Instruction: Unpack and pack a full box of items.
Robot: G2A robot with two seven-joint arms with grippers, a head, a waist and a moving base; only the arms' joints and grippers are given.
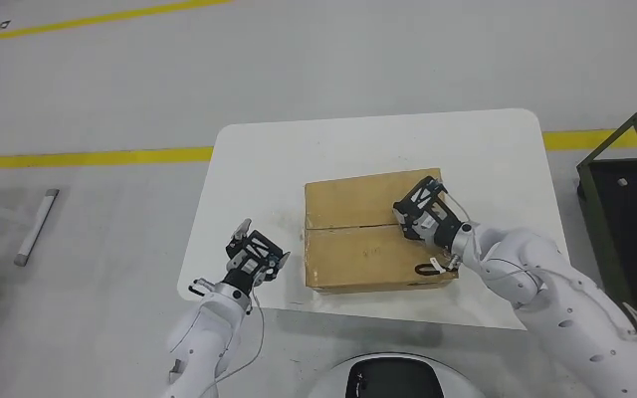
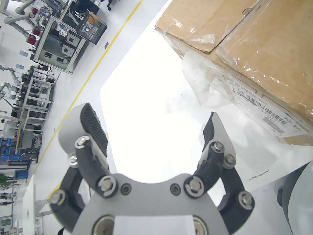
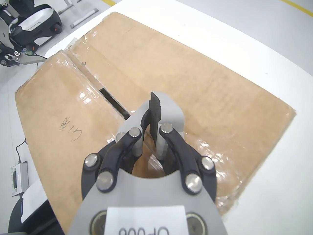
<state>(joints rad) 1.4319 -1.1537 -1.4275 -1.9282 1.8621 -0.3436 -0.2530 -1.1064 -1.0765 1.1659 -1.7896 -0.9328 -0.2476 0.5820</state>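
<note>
Left gripper [image 2: 151, 121] sat closest to its own wrist camera, so we logged it first. Both fingers [image 2: 94, 123] were spread wide apart, ribbed pads bare, nothing between them. From the top view we placed the left gripper [image 1: 259, 244] over the white table [image 1: 259, 159] near its front left corner, just beside the left end of the box [image 1: 368, 234] and apart from it.

Box: brown cardboard, closed, lying flat on the table a little right of centre. We noted both top flaps down, meeting at a seam [image 1: 358, 227] that ran left to right. Clear tape [image 3: 83, 91] lay glossy and wrinkled along that seam. The left wrist view showed the box [image 2: 244, 25] from its left end, with a printed label [image 2: 266, 108] on that end wall. Partway along the seam we saw a narrow dark slit [image 3: 110, 97] between the flaps, and a pen mark [image 3: 71, 127] on the near flap.

Right gripper [image 1: 410, 211]: over the right part of the box top, at the seam. In its wrist view the right gripper [image 3: 154, 108] had its fingers pressed together, and we saw nothing held between them. Whether the tips touched the cardboard, we could not tell.

Far right, off the table, a green rack [image 1: 607, 199] stood on the floor.
</note>
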